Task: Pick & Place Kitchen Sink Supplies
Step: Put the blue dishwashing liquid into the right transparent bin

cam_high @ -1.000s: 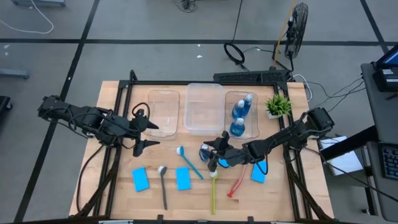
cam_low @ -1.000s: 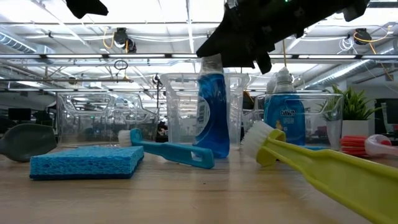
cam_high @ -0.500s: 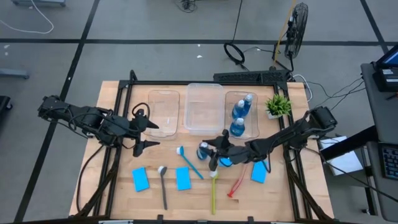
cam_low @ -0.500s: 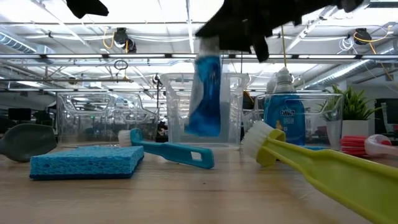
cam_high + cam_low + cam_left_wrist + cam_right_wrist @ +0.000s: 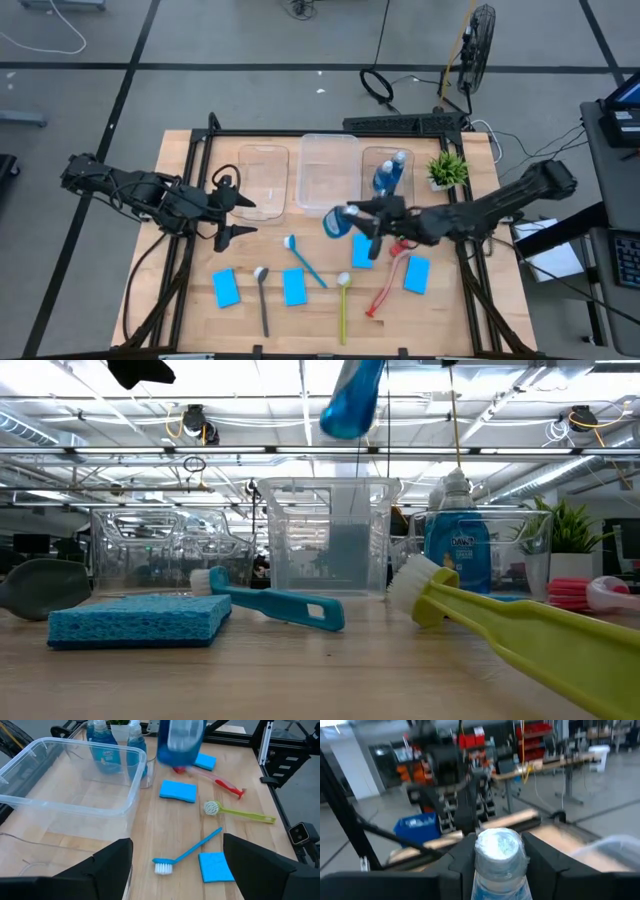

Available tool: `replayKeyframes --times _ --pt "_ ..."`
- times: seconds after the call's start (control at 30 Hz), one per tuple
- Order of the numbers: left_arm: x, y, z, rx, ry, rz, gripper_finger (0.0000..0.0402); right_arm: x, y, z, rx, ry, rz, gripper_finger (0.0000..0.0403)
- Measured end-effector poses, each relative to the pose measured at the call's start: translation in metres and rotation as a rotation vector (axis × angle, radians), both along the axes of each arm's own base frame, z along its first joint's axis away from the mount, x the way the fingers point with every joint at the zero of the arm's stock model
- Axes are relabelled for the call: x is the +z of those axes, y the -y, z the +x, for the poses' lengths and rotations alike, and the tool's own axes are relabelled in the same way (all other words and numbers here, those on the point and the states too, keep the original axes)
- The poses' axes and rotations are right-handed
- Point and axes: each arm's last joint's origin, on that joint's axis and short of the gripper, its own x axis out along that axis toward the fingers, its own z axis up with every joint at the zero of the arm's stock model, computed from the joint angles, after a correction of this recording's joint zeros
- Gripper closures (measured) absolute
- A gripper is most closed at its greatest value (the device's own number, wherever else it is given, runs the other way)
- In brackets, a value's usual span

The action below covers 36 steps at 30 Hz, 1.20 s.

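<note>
The right gripper (image 5: 352,221) is clamping a blue bottle (image 5: 335,222) by its neck and carrying it in the air, just in front of the middle tub (image 5: 328,172). The left gripper (image 5: 222,212) is waiting with fingers apart near the left tub (image 5: 263,181). Next, I judge, it is needing to swing toward the right tub (image 5: 388,181), where three bottles (image 5: 388,176) are standing, and lower in upright.

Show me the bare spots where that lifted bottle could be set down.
The middle tub and the left tub are empty. The right tub has bottles at its far and near ends. Bare wood lies between the left tool and the left sponge. Brushes and sponges crowd the table under the right tool and its bottle.
</note>
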Motion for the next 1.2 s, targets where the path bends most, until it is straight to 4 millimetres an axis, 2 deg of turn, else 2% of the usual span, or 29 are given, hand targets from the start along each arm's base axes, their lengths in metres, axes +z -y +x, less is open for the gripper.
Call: replayKeyframes --times 0.2,0.53,0.97,1.2 --pt "0.000 0.000 0.000 0.000 0.000 0.000 0.0083 0.026 0.009 -0.028 -0.046 0.043 -0.055 0.0281" --pt "0.000 0.000 0.000 -0.004 -0.001 0.008 0.0079 0.045 0.013 -0.072 -0.194 -0.002 -0.129 0.0281" --pt "0.000 0.000 0.000 -0.003 -0.001 0.008 0.0100 0.062 0.018 -0.119 -0.479 -0.131 -0.272 0.0282" --pt "0.000 0.000 0.000 -0.003 -0.001 0.008 0.0091 0.062 0.017 -0.130 -0.621 -0.251 -0.327 0.0282"
